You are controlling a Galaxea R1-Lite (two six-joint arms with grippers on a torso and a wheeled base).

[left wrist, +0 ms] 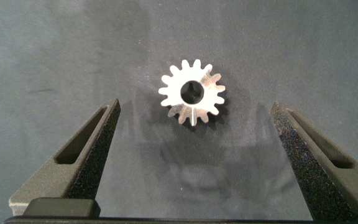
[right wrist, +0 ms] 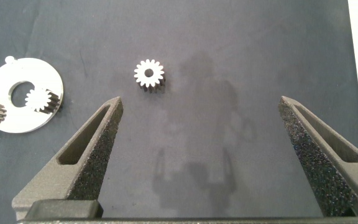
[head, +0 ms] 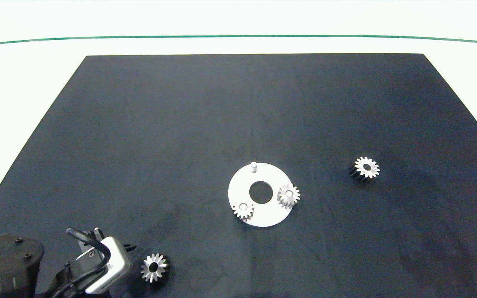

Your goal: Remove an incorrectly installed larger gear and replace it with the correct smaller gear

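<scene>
A dark mat (head: pixel 238 124) covers a white table (head: pixel 23 82), and on it a white disc plate (head: pixel 263 215) with a centre hole sits slightly right of the middle. The disc carries two gears on pegs, one at its 3 o'clock edge (head: pixel 288 195) and one at its 8 o'clock edge (head: pixel 243 210); the peg (head: pixel 254 166) at 12 o'clock is bare.

The smaller gear (head: pixel 154 267) lies on the mat at the disc's 8 o'clock, well apart from it, just beside the left gripper (left wrist: pixel 194 134), whose fingers are spread wide with nothing between them.

The larger gear (head: pixel 365 168) lies at the disc's 3 o'clock, well apart. The right gripper (right wrist: pixel 201 134) hangs above the mat near it, fingers apart and empty.

It looks rigid, smooth and probably slippery; pinching across opposite teeth seems safest.
</scene>
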